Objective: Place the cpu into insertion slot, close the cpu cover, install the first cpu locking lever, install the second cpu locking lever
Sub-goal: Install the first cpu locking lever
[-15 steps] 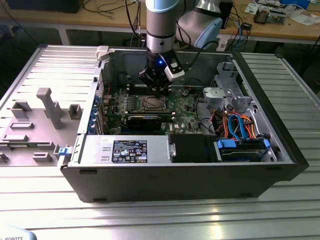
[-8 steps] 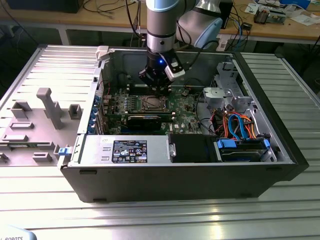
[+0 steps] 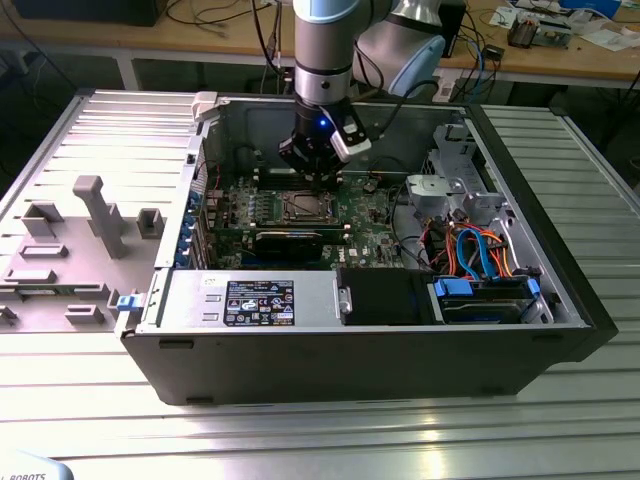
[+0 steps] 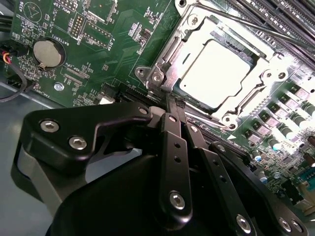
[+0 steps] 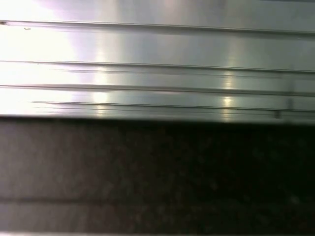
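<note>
Ribbed aluminium tabletop (image 3: pixel 330 440) carries an open desktop computer case (image 3: pixel 380 350) lying on its side, with a wooden workbench (image 3: pixel 560 55) strewn with cables running behind it. On the exterior view's left a grey fixture plate (image 3: pixel 70 240) with raised blocks lies beside the case. Inside the case sits the green motherboard (image 3: pixel 365 215), with a black expansion card (image 3: pixel 290 240) along its near edge, a silver power supply (image 3: pixel 235 300) in front of that, and a drive bay with orange and blue cables (image 3: pixel 480 255) on the exterior view's right. The robot arm (image 3: pixel 325 50) comes down from above, and its gripper (image 3: pixel 318 178) hangs just over the board at the far edge of the insertion slot (image 3: pixel 305 207). In the second wrist view the gripper's (image 4: pixel 173 105) black fingers (image 4: pixel 174 152) are drawn together into a narrow point with nothing between them, the tip right at a corner of the socket frame. The cpu (image 4: pixel 219 66) lies seated in the insertion slot (image 4: pixel 160 61), its pale metal top bright under the light, and the cpu cover (image 4: pixel 268 71) lies flat around it, framing the chip through its square cut-out. A thin metal locking lever (image 4: pixel 246 24) runs along the far side of the socket. A round coin cell battery (image 4: pixel 49 51) sits well apart on the board. The first wrist view shows ribbed metal rails (image 5: pixel 157 64) above a dark surface.
</note>
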`<action>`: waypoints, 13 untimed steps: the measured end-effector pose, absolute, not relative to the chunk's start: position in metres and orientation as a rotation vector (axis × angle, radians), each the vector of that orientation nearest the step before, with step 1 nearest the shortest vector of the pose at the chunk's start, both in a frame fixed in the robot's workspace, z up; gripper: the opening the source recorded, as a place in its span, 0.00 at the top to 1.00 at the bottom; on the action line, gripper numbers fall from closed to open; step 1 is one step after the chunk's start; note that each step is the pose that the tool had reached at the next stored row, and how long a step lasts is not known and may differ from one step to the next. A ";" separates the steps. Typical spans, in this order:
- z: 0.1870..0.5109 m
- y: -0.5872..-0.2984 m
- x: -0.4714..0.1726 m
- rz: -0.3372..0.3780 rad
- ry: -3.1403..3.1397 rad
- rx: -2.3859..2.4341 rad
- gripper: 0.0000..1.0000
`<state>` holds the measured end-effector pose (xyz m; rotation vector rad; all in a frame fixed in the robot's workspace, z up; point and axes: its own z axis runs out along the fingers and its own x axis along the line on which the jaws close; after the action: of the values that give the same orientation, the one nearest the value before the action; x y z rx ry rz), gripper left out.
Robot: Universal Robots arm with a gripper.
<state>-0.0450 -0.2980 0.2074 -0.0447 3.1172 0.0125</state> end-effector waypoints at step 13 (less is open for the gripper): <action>0.205 -0.298 -0.043 -0.033 3.117 -0.045 0.89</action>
<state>-0.0433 -0.2979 0.2051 -0.0453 3.1174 -0.0327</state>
